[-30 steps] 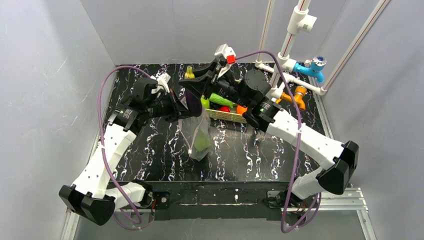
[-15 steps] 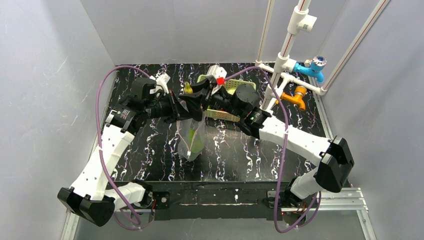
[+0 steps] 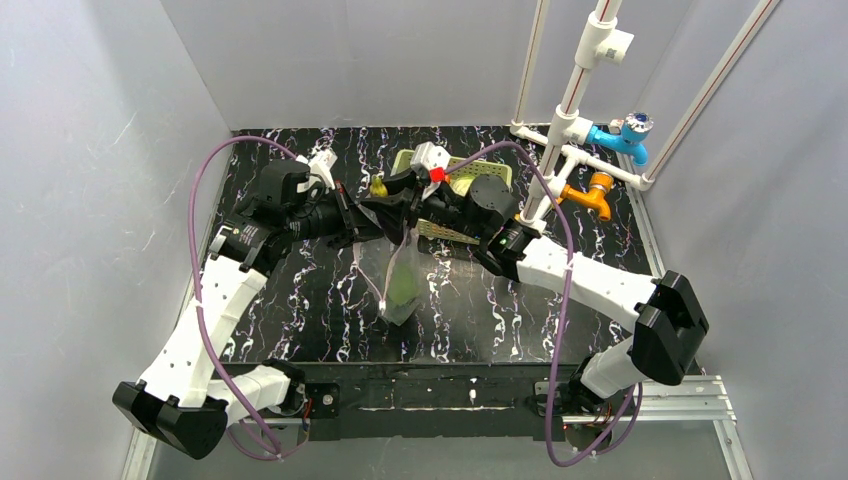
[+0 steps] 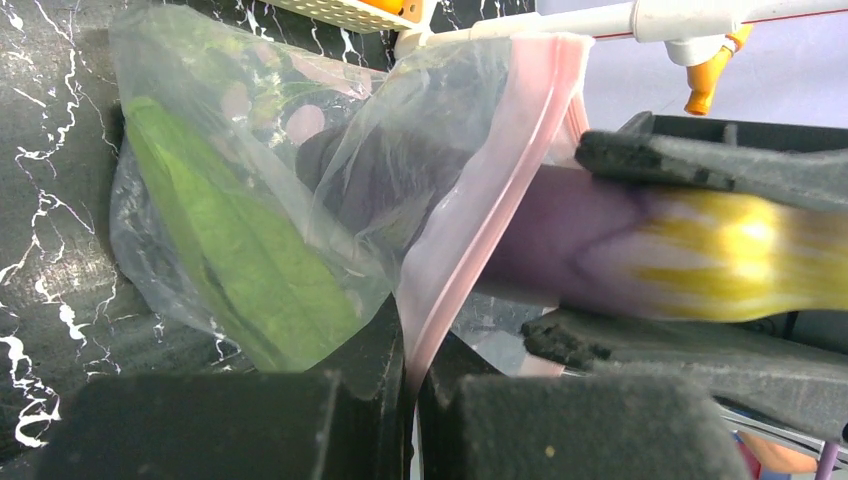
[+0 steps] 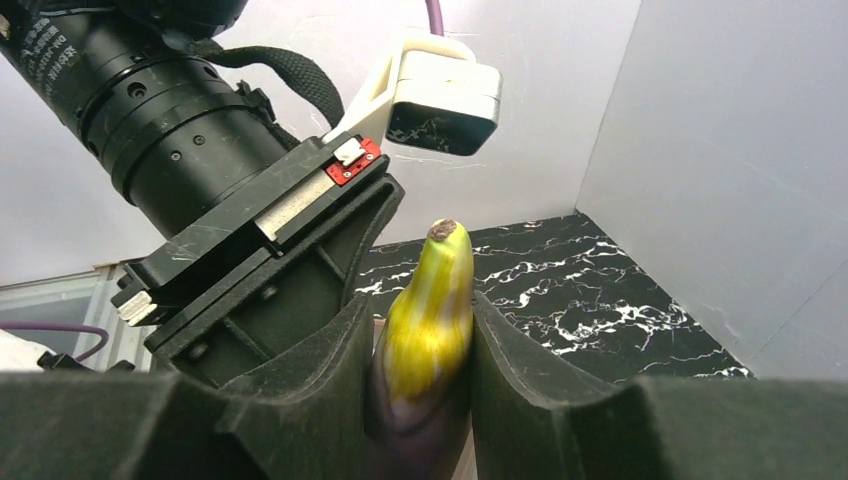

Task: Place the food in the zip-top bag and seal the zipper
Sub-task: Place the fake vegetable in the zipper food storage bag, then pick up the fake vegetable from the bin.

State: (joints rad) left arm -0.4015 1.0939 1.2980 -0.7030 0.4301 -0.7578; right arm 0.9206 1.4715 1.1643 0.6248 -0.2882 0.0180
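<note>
The zip-top bag [image 3: 402, 288] hangs over the black marble table, with big green leaves [image 4: 235, 245] inside. My left gripper [image 4: 412, 385] is shut on the pink zipper [image 4: 500, 190] at the bag's mouth and holds it up. My right gripper [image 5: 425, 365] is shut on the dark purple piece [image 5: 430, 320], whose yellow-green stem sticks out past the fingers. In the left wrist view, the dark purple piece [image 4: 590, 250] lies across the mouth with its dark end inside the bag. From above, both grippers meet over the bag, the right gripper [image 3: 398, 205] close to the left gripper [image 3: 368, 222].
A cream lattice basket [image 3: 490, 172] stands behind the bag at the back middle, an orange piece [image 4: 392, 8] showing at its edge. White pipes with a blue tap [image 3: 628, 135] and an orange tap [image 3: 598, 190] rise at the back right. Grey walls enclose the table.
My right arm has moved down, bringing the dark purple piece to the bag's mouth. The left gripper keeps hold of the zipper; the bag has swayed slightly.
</note>
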